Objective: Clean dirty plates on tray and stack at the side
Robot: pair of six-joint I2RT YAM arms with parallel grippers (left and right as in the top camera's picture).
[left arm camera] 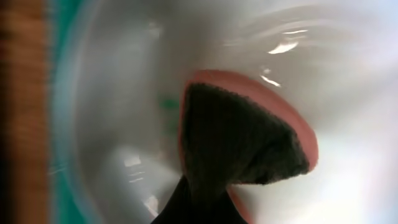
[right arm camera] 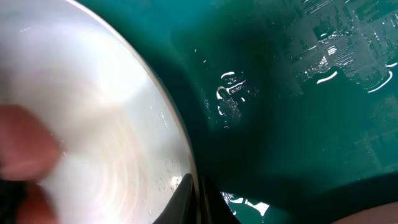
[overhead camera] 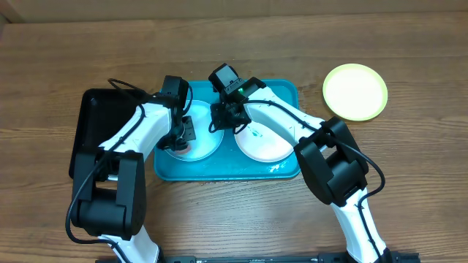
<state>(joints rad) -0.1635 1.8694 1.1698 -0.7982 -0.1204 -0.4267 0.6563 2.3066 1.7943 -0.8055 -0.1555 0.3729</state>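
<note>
Left gripper (overhead camera: 179, 137) is lowered onto the light blue plate (overhead camera: 208, 144), which lies in the left half of the tray (overhead camera: 219, 172). It is judged to be pinching a sponge (left arm camera: 236, 137), although its fingers are not clearly seen. The pink side of the sponge, its dark face turned up, is pressed to the plate surface just beside a small green smudge (left arm camera: 166, 102), so the wiping step is judged to be in hand.

The right gripper (right arm camera: 198, 202) is closed on the thin rim of the same plate. This hold is probably kept so that the plate is not pushed around the tray while it is rubbed.

The white plate (overhead camera: 267, 146) is placed in the right half of the tray. The yellow-green plate (overhead camera: 355, 91) is set apart on the table (overhead camera: 409, 183), to the right of the tray, where the stack is presumably meant to be made. A black tray (overhead camera: 91, 124) is seen at the left.

No brand, label or readable writing can be found.
</note>
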